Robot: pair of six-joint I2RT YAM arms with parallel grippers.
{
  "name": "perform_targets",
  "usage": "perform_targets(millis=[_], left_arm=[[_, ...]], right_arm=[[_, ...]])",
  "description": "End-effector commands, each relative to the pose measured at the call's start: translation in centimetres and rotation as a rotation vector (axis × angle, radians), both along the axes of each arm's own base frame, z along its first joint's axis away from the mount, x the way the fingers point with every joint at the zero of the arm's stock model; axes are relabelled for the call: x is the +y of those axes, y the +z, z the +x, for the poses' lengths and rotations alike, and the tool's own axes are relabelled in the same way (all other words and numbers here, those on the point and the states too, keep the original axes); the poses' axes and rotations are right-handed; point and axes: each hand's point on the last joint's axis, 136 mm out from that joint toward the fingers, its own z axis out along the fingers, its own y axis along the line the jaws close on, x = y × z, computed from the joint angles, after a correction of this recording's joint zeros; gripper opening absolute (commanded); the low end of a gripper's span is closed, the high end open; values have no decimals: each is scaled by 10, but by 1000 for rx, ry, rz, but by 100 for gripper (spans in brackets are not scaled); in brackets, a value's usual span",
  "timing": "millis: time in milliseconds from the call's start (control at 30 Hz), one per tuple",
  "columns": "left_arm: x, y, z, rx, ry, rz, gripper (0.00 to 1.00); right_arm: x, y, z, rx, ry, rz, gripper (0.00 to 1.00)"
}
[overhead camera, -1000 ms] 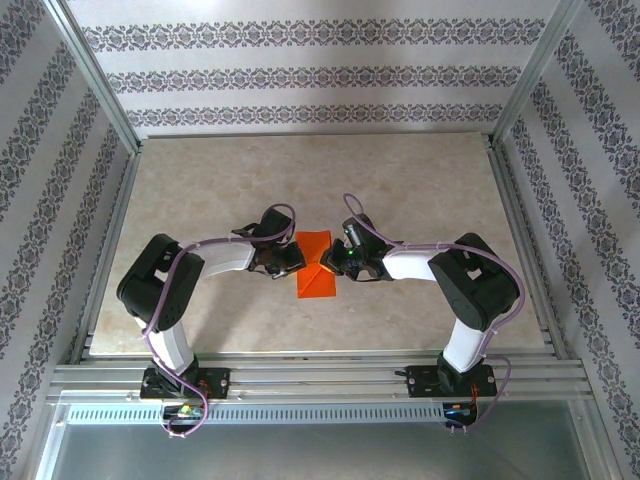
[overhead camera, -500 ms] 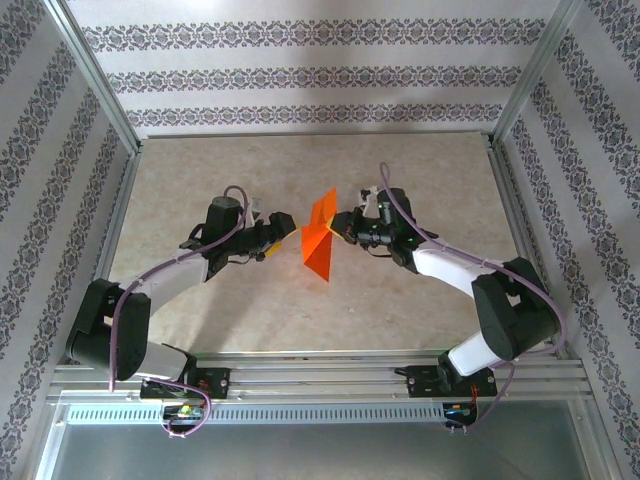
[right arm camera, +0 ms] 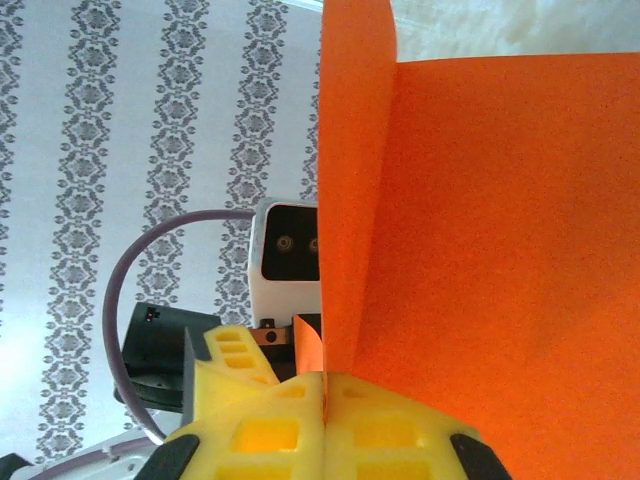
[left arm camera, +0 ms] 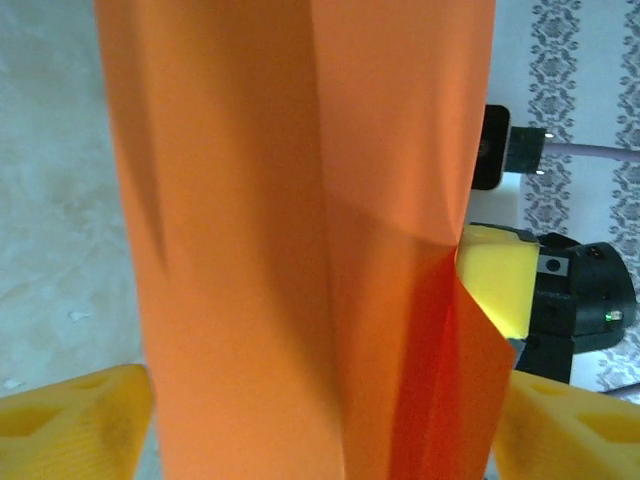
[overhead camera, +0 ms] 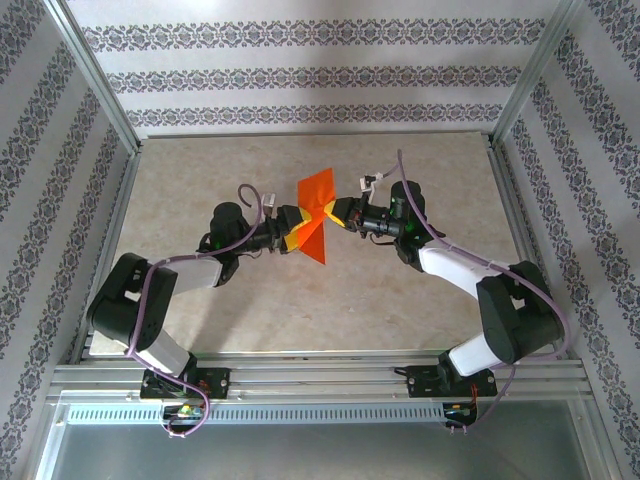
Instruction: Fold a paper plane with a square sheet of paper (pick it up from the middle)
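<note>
Sheet of paper [overhead camera: 320, 188] hung aloft at the top view's centre. It looked thin, limp and easily crumpled, and was best gripped along its crease. Right gripper [overhead camera: 341, 212] pinched it. Left gripper [overhead camera: 290, 235], earlier apart, now straddled it, spread. Left wrist: creased sheet mid-frame between parted fingers [left arm camera: 75, 425]. Right wrist: fingers [right arm camera: 260, 400] pressed together on its lower edge.

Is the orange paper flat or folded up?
Folded. The square sheet of paper bends along a sharp crease into two flaps that stand at an angle, and the right gripper pinches it by the fold.
</note>
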Motion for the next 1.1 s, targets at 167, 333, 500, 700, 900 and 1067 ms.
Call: perform_targets(millis=[167,333,500,700,900,1067], left_arm=[[-4,24,-7,-86,-34,-73,55],[-2,21,-6,-82,-30,-51,44],[-2,20,-5,-77,-26,-45,37],[0,15,-4,-64,-20,-31,22],[2,6,-2,-39,-9,9,17],[12,-13,-1,3,14,94,13]], right_arm=[[-4,-10,2,18,5,26,3],[-5,-20,2,42,4,17,3],[-5,-26,2,53,6,9,3],[-6,-33,2,67,6,-1,4],[-10,-37,3,68,-9,-20,15],[-36,-48,8,71,-89,-94,35]])
